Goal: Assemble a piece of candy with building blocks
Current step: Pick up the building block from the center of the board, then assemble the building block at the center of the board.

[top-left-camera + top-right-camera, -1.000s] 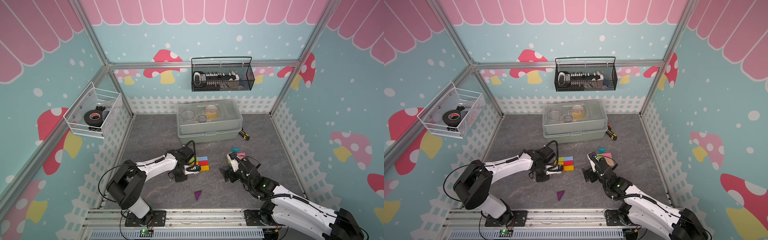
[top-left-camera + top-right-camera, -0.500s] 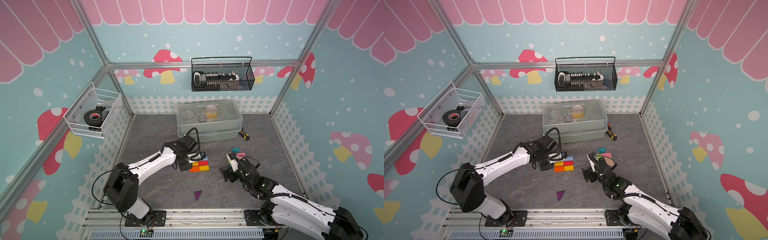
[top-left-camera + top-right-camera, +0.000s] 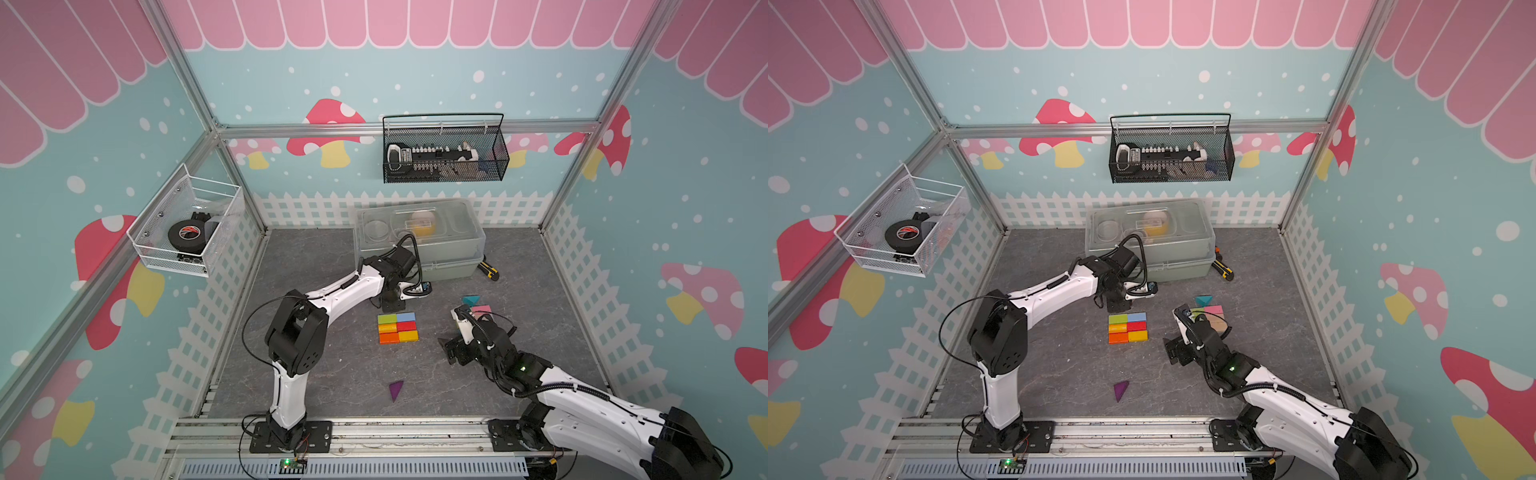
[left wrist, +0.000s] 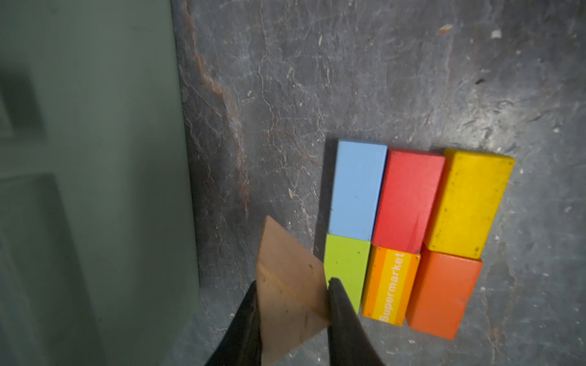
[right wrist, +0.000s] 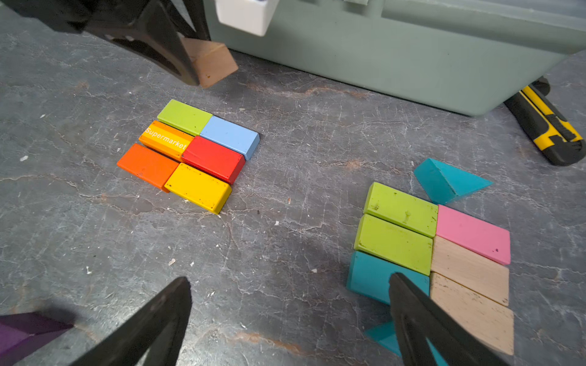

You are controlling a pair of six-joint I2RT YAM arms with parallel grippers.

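Six building blocks (image 3: 397, 328) lie flat as a tight rectangle mid-floor: green, blue, a striped orange one, red, orange and yellow (image 4: 406, 234) (image 5: 190, 155) (image 3: 1128, 328). My left gripper (image 4: 293, 283) is shut on a tan triangular prism (image 4: 285, 275), just behind the rectangle's green corner (image 3: 392, 305); the prism (image 5: 211, 60) hangs slightly above the floor. My right gripper (image 5: 289, 279) is open over bare floor (image 3: 453, 345), one finger next to a teal prism (image 5: 371, 275). Beside it lie two green bars (image 5: 396, 240), a pink bar (image 5: 472, 234) and two tan bars (image 5: 469, 285).
A grey-green lidded box (image 3: 419, 241) stands right behind the left gripper. A yellow-black utility knife (image 5: 545, 133) lies at its right corner. A loose teal prism (image 3: 471, 300) sits behind the right pile; a purple prism (image 3: 395, 390) lies near the front rail.
My left arm has swung from the rectangle's left side toward the back and right, carrying the tan prism to a spot behind the green block. The right arm has stayed put.
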